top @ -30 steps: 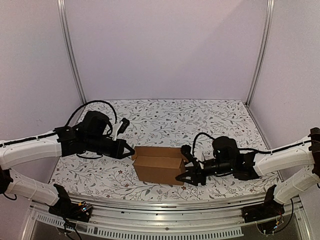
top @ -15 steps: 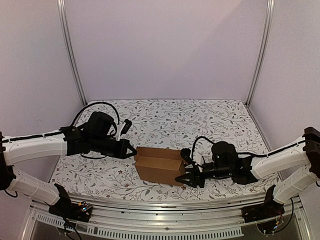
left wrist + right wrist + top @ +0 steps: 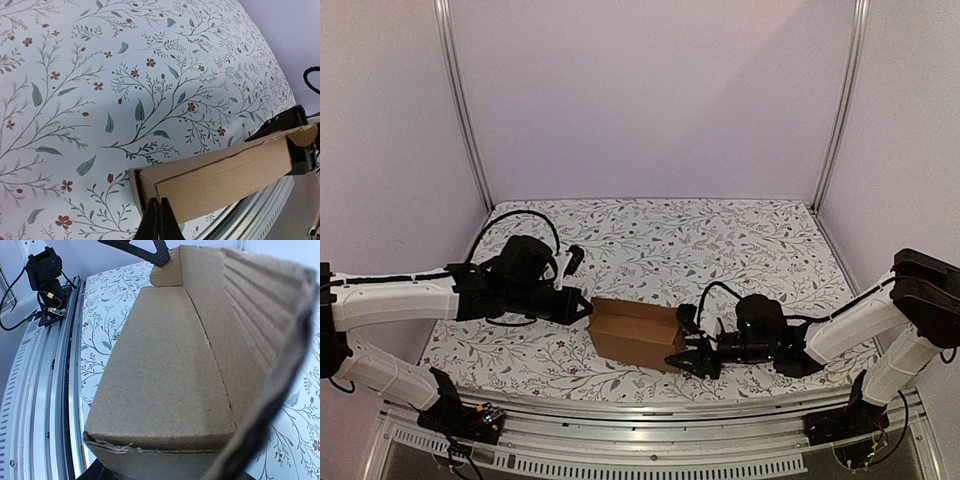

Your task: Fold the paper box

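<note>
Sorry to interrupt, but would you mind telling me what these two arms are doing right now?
They are folding a plain brown cardboard box lying on the floral-covered table. The left gripper, shut, has its tip against the box's left end. The right gripper has its jaws apart at the right end, where a flap stands out; whether it grips is unclear. The carton's body is already formed.

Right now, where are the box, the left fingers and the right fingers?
box (image 3: pixel 632 342): overhead view, middle of its near side face.
left fingers (image 3: pixel 152 227): left wrist view, on one of the closed pair at the box's end.
right fingers (image 3: pixel 686 361): overhead view, dark tip at the box's right end.
</note>
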Robot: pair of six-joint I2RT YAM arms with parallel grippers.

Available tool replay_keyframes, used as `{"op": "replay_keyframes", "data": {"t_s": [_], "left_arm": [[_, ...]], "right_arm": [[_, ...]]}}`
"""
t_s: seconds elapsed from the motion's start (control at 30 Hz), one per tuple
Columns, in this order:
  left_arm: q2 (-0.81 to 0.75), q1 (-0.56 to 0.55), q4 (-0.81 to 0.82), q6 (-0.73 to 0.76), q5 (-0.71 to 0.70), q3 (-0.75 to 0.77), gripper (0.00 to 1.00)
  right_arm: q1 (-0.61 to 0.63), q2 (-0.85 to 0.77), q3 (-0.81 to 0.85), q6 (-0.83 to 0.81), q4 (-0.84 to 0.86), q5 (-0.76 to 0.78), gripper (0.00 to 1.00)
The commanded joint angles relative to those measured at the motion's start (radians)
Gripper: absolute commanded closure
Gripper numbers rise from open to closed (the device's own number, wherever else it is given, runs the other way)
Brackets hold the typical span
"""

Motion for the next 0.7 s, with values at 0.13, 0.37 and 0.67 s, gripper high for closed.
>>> {"op": "replay_keyframes", "data": {"t_s": [0.13, 0.37, 0.67], "left_arm": [[-0.034, -0.048, 0.045, 0.013, 0.051, -0.065, 1.0], [-0.052, -0.06, 0.036, 0.009, 0.028, -0.089, 1.0], [-0.084, -0.061, -0.084, 0.052, -0.058, -0.024, 1.0]], "right_arm": [[-0.005, 0.03, -0.011, 0.032, 0.11, 0.104, 0.75], [-0.004, 0.058, -0.017, 0.048, 0.147, 0.132, 0.74], [-0.004, 0.077, -0.017, 0.059, 0.162, 0.129, 0.73]]}}
